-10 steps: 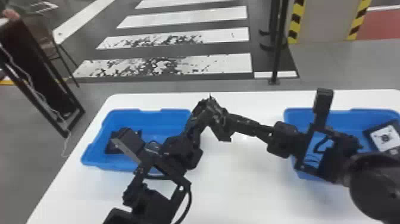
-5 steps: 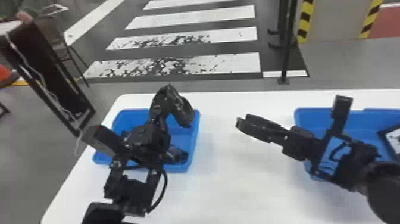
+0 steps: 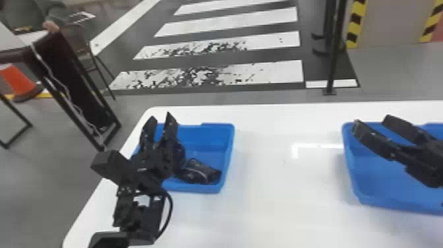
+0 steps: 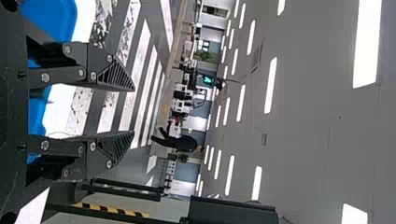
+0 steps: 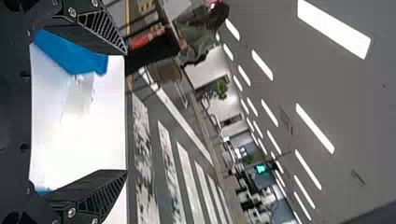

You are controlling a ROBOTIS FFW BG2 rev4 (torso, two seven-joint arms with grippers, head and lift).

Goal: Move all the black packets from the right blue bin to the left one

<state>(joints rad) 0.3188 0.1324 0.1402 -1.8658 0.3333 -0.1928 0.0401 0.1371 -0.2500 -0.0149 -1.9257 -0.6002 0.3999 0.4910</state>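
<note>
1. Left gripper (image 3: 159,116) open, nothing between the fingers. Sits above the left part of the left blue bin (image 3: 214,132), near its far rim. Free to work.
2. Right gripper (image 3: 371,121) also open, nothing in it. Over the left part of the right blue bin (image 3: 369,184), tips near that bin's far left corner.
3. Both bins are on the white table (image 3: 283,211): left one by the table's far left corner, right one well apart from it, also toward the far edge.
4. Done: black packets (image 3: 201,171) in the left bin, on its floor by the near right corner, not held by me. At least one; dark shapes merge, so can't give a clean count. Left gripper covers part of that bin, more could be under it.
5. Left to do: can't confirm. Right bin runs past the head view's right edge and my right gripper blocks some of it, so count there is unknown.
6. My read: transfer partly done at least. Wouldn't call it finished without seeing the whole right bin.
7. Next should be a check of the right bin's far end, then a pick with the right gripper if any are there. Watch for tips catching the rim.
</note>
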